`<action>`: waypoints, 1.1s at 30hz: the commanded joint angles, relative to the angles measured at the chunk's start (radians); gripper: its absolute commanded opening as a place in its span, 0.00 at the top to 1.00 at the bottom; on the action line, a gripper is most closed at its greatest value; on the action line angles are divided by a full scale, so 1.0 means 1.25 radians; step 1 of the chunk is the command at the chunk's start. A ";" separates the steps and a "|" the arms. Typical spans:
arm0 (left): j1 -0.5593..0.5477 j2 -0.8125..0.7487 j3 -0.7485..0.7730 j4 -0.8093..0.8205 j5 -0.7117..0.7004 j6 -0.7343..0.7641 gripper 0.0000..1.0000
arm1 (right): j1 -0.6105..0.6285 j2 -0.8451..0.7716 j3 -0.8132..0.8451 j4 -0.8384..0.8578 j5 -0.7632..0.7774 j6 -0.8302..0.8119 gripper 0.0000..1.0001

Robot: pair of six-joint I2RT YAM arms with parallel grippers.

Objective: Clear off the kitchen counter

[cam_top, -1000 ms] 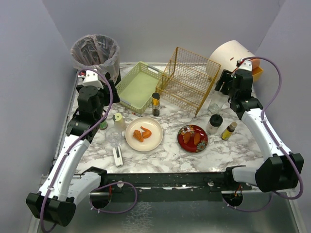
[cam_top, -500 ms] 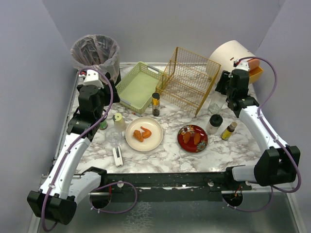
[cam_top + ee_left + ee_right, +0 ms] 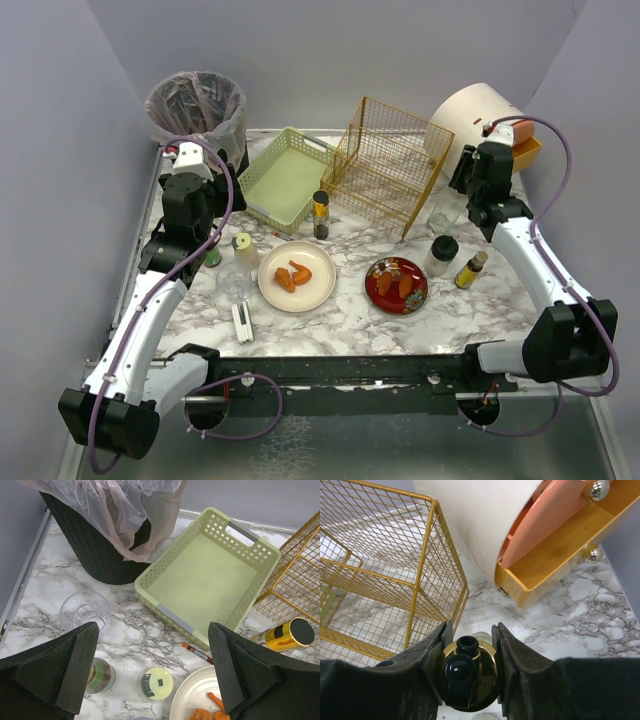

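The marble kitchen counter [image 3: 340,322] holds dishes, jars and bottles. My right gripper [image 3: 470,630] is shut on the gold cap and black spout of a clear bottle [image 3: 469,672], which stands at the back right between the gold wire rack [image 3: 385,165] and a white drum-shaped box [image 3: 478,118]. In the top view this gripper [image 3: 468,186] sits just above the bottle [image 3: 443,212]. My left gripper [image 3: 152,630] is wide open and empty, hovering over the counter in front of the pale green tray [image 3: 212,575]. It is at the left in the top view [image 3: 200,222].
A lined trash bin [image 3: 197,110] stands back left. Below the left gripper are a glass [image 3: 85,612], a green-banded jar [image 3: 100,675], a pale-lidded jar [image 3: 156,682] and a thin red tube [image 3: 197,651]. A white plate [image 3: 297,276], red plate [image 3: 396,285], black-capped jar [image 3: 440,255] and yellow bottle [image 3: 470,268] stand mid-counter.
The right gripper has closed and hardly moved, beside the white drum. The left arm has hardly moved.
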 commanded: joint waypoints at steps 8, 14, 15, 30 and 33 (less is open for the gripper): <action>0.018 0.009 -0.007 0.005 0.025 0.000 0.01 | -0.003 -0.095 0.113 -0.056 0.064 -0.079 0.99; 0.026 0.011 -0.007 0.004 0.025 -0.001 0.01 | -0.002 -0.109 0.231 -0.122 0.041 -0.093 0.99; 0.028 0.010 -0.007 0.004 0.024 -0.001 0.01 | -0.002 -0.108 0.252 -0.130 0.035 -0.093 1.00; 0.039 0.011 -0.008 0.001 0.025 -0.007 0.01 | -0.002 0.017 0.611 -0.245 -0.130 -0.043 1.00; 0.040 0.011 -0.009 0.000 0.025 -0.008 0.01 | -0.002 0.060 0.637 -0.233 -0.152 -0.029 1.00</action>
